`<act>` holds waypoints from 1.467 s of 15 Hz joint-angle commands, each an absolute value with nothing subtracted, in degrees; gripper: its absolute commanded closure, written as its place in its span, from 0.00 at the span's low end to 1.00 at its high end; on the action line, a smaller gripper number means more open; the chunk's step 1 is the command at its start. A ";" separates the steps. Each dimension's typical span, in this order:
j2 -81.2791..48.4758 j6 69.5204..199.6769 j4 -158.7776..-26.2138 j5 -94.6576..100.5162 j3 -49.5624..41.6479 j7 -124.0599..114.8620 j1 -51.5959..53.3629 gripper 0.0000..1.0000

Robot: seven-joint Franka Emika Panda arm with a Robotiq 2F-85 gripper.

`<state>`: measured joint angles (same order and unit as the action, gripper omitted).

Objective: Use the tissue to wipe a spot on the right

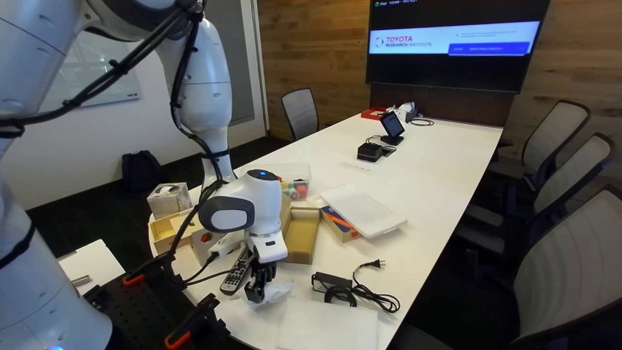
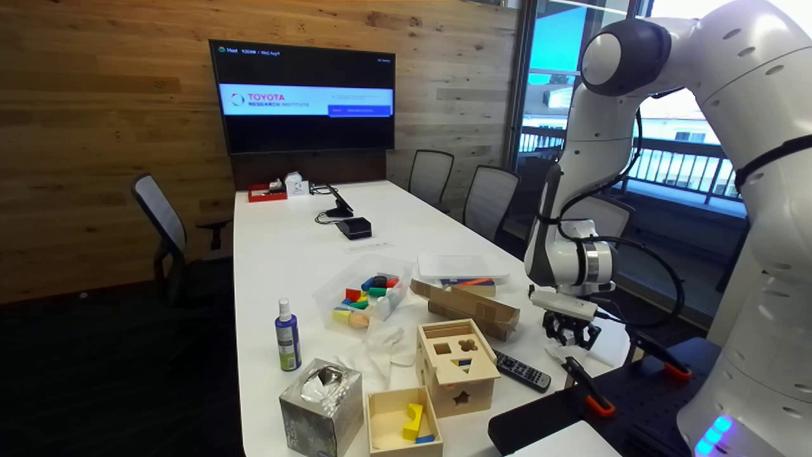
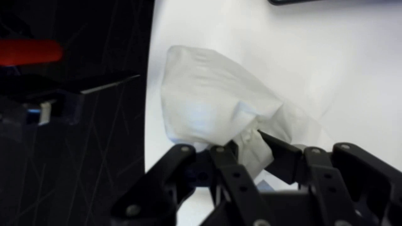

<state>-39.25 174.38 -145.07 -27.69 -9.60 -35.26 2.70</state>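
Observation:
My gripper point(image 3: 248, 141) is shut on a crumpled white tissue point(image 3: 204, 91), pinched between its fingertips in the wrist view. The tissue spreads out beyond the fingers onto or just above the white table, near the table's edge. In both exterior views the gripper point(image 1: 255, 290) point(image 2: 571, 333) points down low over the table, with the tissue point(image 1: 278, 291) point(image 2: 563, 351) under and beside its fingers. I cannot tell whether the tissue presses on the table. No spot can be made out on the white table point(image 1: 427, 160).
A remote point(image 1: 236, 273) lies close beside the gripper. A black power adapter point(image 1: 333, 281) with cable and a white flat panel point(image 1: 328, 325) lie nearby. A wooden shape box point(image 2: 457, 368), tissue box point(image 2: 322, 406), spray bottle point(image 2: 288, 336) and cardboard box point(image 2: 469, 308) stand around. Clamps point(image 2: 590, 387) sit at the base.

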 commanded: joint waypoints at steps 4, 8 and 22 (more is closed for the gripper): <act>-39.81 179.19 -141.50 -26.66 -5.51 -32.33 -1.57 0.98; -40.03 179.09 -139.74 -26.73 0.96 -26.98 -8.83 0.98; -36.91 158.36 -143.25 -27.91 1.51 -22.75 -12.84 0.98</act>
